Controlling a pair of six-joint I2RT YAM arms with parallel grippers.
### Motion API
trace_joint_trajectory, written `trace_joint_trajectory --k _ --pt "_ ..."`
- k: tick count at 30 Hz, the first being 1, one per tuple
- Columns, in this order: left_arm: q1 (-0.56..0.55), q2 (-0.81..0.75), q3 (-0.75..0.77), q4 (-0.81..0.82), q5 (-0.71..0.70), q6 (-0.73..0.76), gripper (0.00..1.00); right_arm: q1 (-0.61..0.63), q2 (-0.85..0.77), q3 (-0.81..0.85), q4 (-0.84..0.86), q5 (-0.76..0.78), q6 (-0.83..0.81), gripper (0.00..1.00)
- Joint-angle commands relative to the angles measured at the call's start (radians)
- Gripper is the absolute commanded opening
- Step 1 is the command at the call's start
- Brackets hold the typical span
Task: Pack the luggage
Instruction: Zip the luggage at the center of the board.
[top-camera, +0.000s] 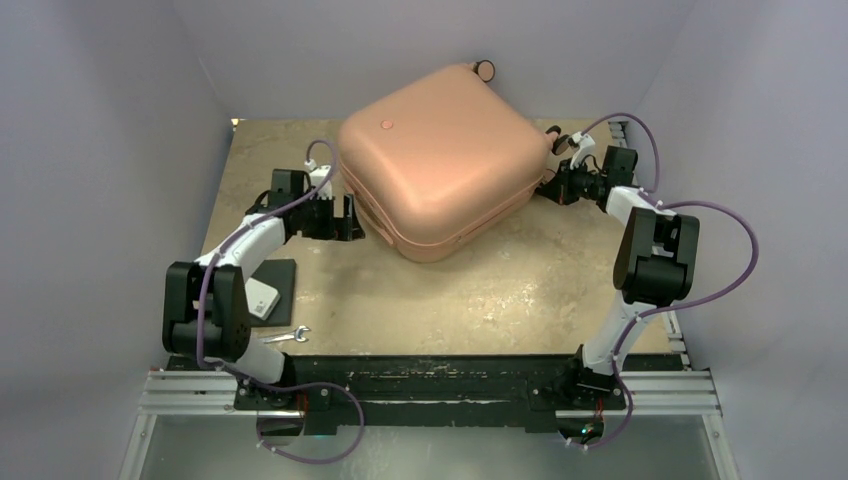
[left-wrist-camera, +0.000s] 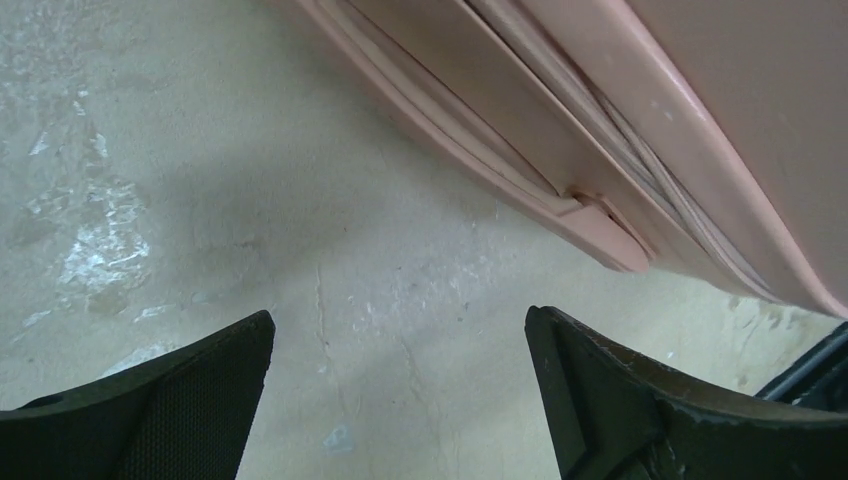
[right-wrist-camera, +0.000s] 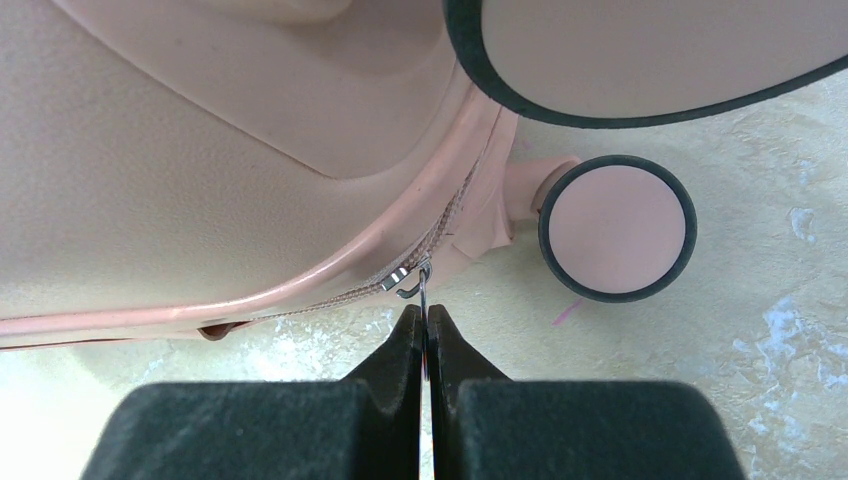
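Note:
The luggage (top-camera: 440, 160), a salmon-pink hard-shell suitcase, lies closed and turned diagonally on the table. My right gripper (right-wrist-camera: 425, 312) is shut on the thin metal zipper pull (right-wrist-camera: 423, 285) at the case's right corner, beside two pink-and-black wheels (right-wrist-camera: 616, 227). In the top view this gripper (top-camera: 553, 180) sits against that corner. My left gripper (top-camera: 352, 222) stands open beside the case's left edge, low over the table. Its view shows the zipped seam (left-wrist-camera: 560, 180) above the wide-apart fingers (left-wrist-camera: 600, 390), with nothing between them.
A flat black pad (top-camera: 272, 283) with a white box (top-camera: 262, 300) lies at the near left, under the left arm. A small silver wrench (top-camera: 290, 336) rests by the front edge. Purple walls close in on three sides.

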Motion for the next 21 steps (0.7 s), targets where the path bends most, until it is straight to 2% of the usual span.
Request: trace_joint_trajectory --k 1,4,9,15,21 --pt "0.047 0.058 -0.008 0.144 0.184 -0.146 0.99 -0.028 -0.009 -0.01 0.027 0.071 -0.01 0.0" --pt "0.056 0.074 -0.006 0.222 0.222 -0.194 0.99 -0.028 -0.008 -0.013 0.03 0.073 -0.01 0.0" --pt "0.059 0.104 -0.023 0.307 0.198 -0.281 0.99 -0.027 -0.007 -0.014 0.028 0.075 -0.01 0.0" --pt "0.068 0.163 -0.044 0.381 0.139 -0.33 0.91 -0.028 -0.011 -0.016 0.029 0.073 -0.007 0.0" --pt "0.072 0.229 -0.003 0.403 0.138 -0.35 0.88 -0.027 -0.013 -0.021 0.03 0.075 -0.012 0.0"
